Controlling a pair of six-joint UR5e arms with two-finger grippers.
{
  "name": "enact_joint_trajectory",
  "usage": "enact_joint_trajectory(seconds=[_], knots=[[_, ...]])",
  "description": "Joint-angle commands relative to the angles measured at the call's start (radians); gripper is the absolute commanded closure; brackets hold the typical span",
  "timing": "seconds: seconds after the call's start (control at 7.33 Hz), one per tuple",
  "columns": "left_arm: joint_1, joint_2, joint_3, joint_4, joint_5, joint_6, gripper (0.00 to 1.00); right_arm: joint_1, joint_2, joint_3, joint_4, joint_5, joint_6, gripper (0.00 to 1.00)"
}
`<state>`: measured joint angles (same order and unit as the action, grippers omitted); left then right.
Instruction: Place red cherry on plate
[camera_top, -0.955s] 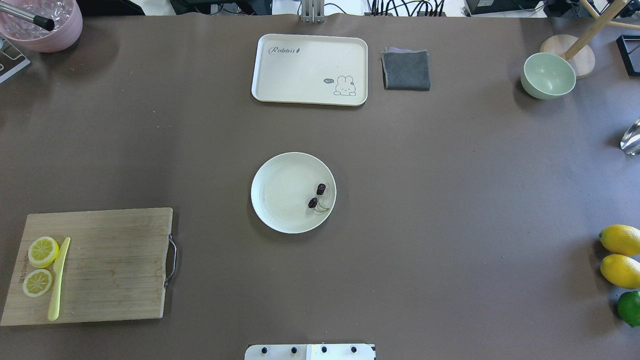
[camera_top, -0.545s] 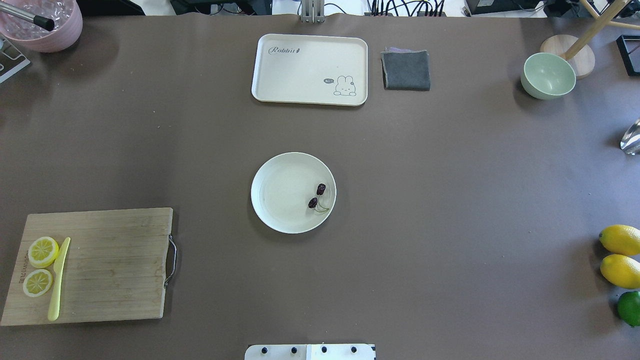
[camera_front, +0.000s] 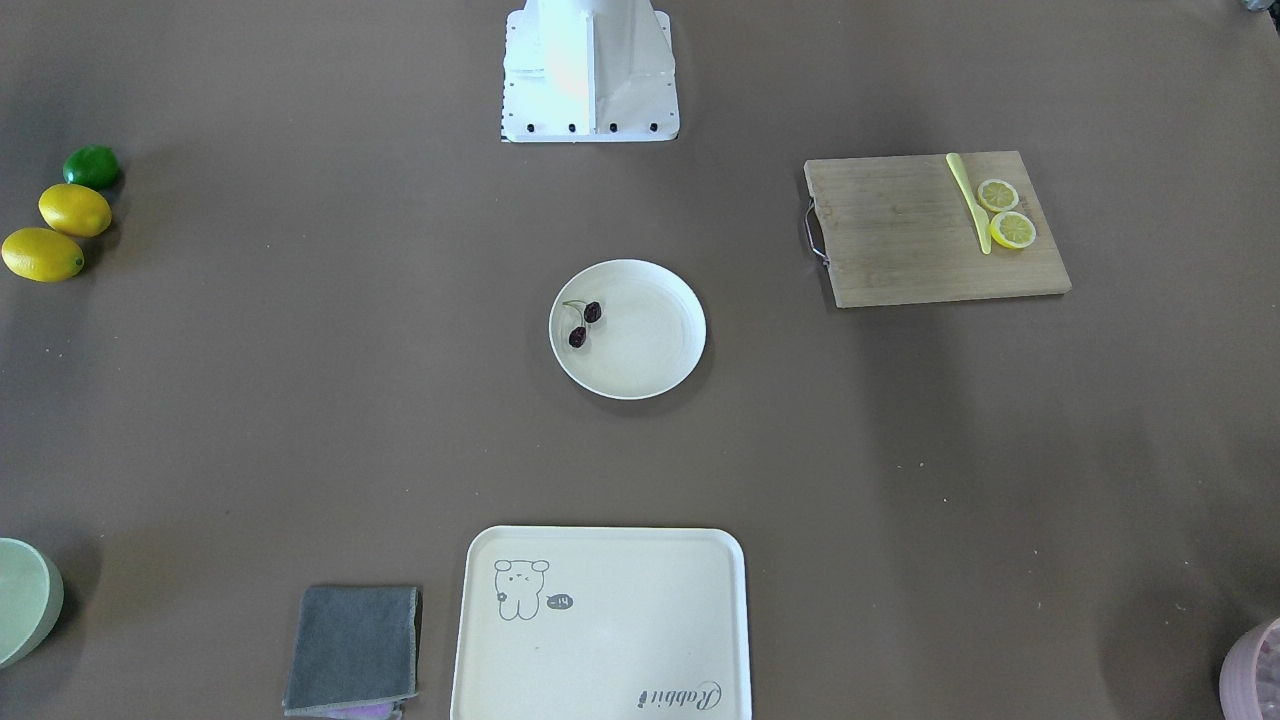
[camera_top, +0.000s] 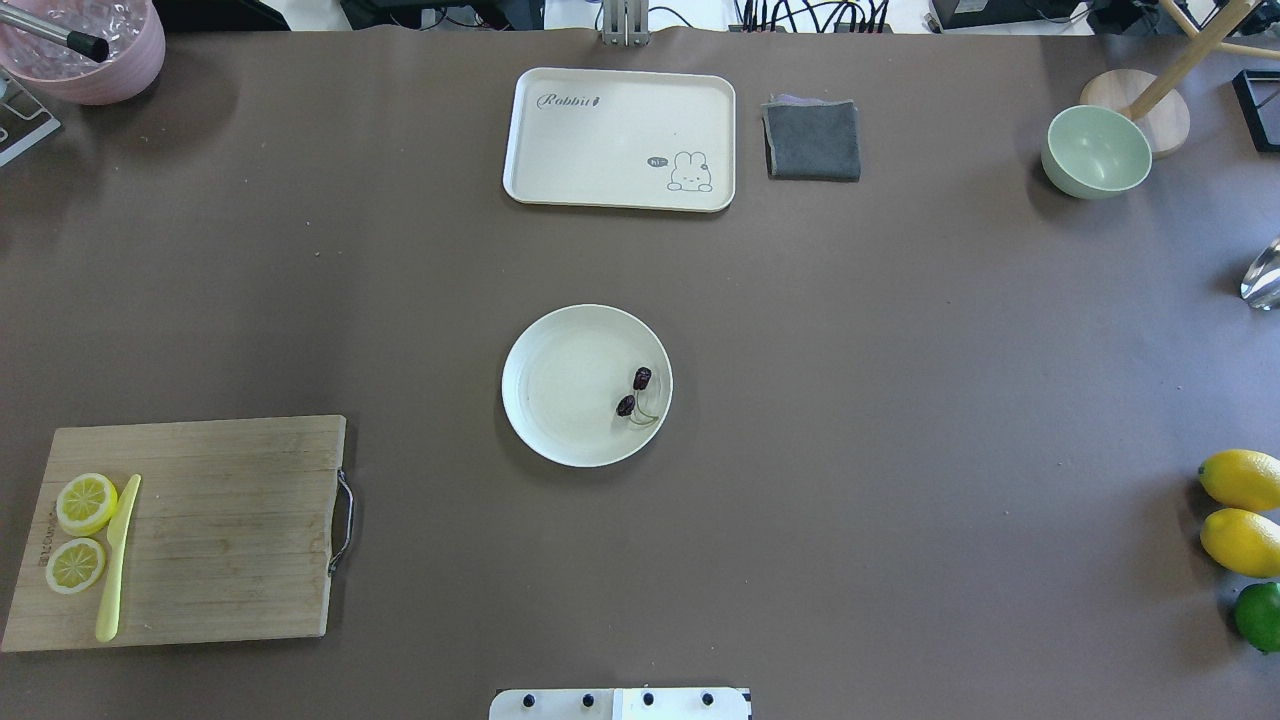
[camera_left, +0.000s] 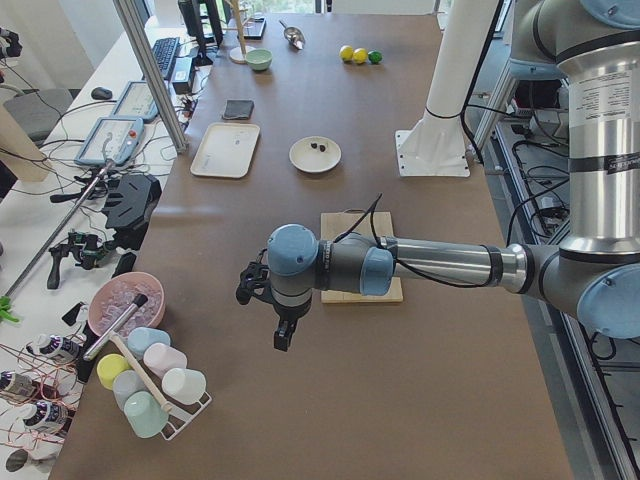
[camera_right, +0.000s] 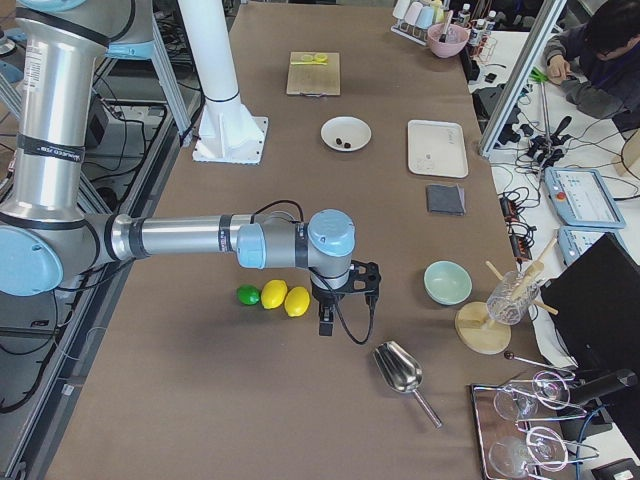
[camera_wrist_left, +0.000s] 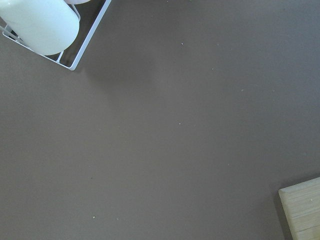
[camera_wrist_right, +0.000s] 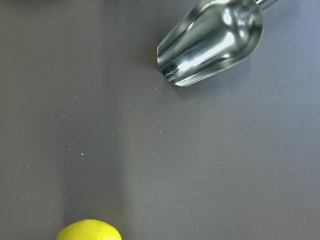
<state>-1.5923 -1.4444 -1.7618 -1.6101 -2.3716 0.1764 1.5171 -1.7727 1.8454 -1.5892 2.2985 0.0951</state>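
Now on plate (camera_top: 560, 390) — red cherry (camera_top: 642, 378)

The bench (camera_top: 900, 400) has a matt brown cover, smooth like paper. The plate (camera_top: 560, 390) looks smooth, matt plastic. At eight o'clock from it, the board (camera_top: 220, 530) is pale grained wood. The scoop (camera_wrist_right: 210, 42) is mirror-bright metal; the cloth (camera_top: 812, 140) is grey fabric.

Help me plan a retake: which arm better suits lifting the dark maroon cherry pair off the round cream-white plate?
Right, marginally: the cherry pair lies on the plate's robot-right half. The left gripper and right gripper both hang at the table's ends.
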Motion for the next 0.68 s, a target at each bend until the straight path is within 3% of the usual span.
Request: enact_joint_trajectory(seconds=[0.0,0.55], knots=[[0.000,0.004,0.001,0.001,0.000,0.002,0.02,0.000,-0.001,0.000,0.000,0.001,0.000,0.00],[0.000,0.005,0.002,0.001,0.000,0.000,0.02,0.000,-0.011,-0.002,0.002,-0.001,0.002,0.00]])
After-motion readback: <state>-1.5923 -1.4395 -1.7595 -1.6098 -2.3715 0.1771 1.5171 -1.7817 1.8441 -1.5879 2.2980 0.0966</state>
